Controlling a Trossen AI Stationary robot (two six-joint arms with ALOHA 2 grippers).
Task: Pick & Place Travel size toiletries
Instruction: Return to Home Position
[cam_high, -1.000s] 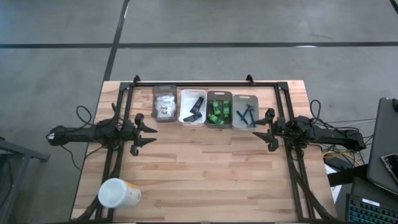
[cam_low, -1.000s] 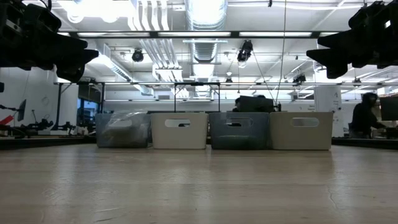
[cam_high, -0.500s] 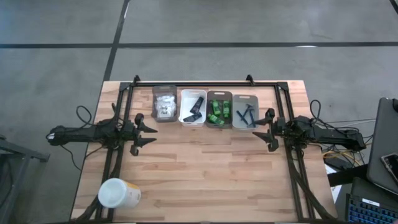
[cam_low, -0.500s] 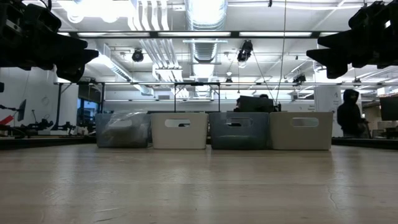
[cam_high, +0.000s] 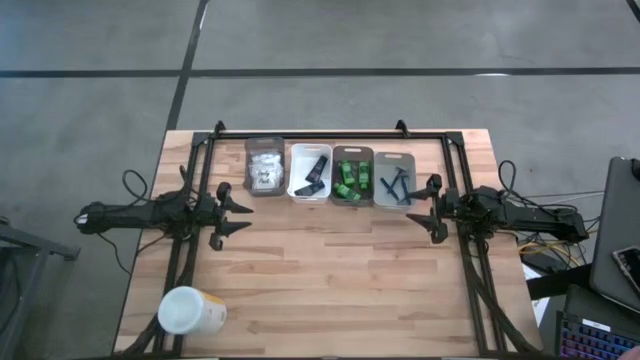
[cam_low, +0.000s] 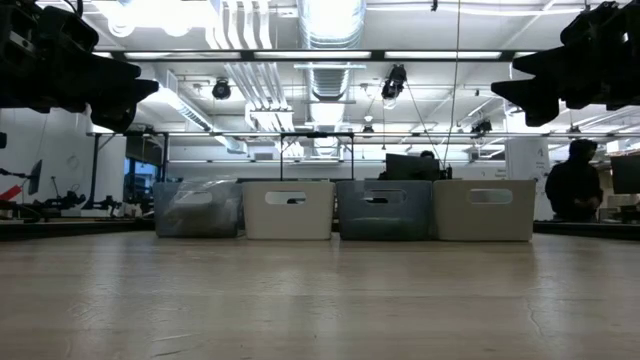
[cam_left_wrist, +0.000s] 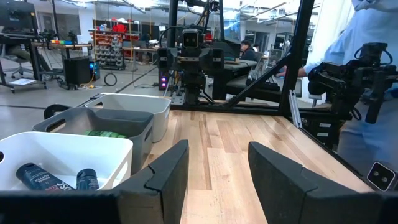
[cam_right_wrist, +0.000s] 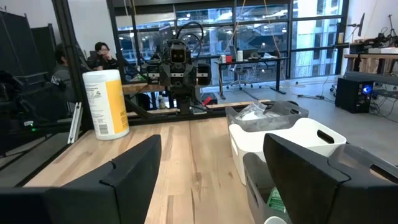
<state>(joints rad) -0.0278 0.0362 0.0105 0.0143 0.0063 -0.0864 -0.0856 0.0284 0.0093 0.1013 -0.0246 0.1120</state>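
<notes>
Pale butcher-block wood in long matte strips makes up the table (cam_high: 330, 280), and I can see no loose item on its open middle. Both dark arms reach in from its sides. The left gripper (cam_high: 243, 214) and the right gripper (cam_high: 418, 213) face each other across the board, each with fingers spread and nothing between them. The next move turns, I judge, on one fact: every toiletry lies between the grippers and beyond them, toward the far edge, so that is where the arms have to reach. Four smooth rectangular plastic bins stand there side by side, long sides running away from the front. A white-and-yellow canister (cam_high: 190, 311) stands upright near the front left corner. One dark grey bin (cam_high: 249, 150), nearest the left gripper, holds crinkly white packets (cam_high: 264, 170). The white bin (cam_high: 296, 190) holds black tubes (cam_high: 315, 170), and the other dark grey bin (cam_high: 353, 152) holds bright green pieces (cam_high: 352, 180). The light grey bin (cam_high: 395, 158), nearest the right gripper, holds thin dark sticks (cam_high: 396, 184).
</notes>
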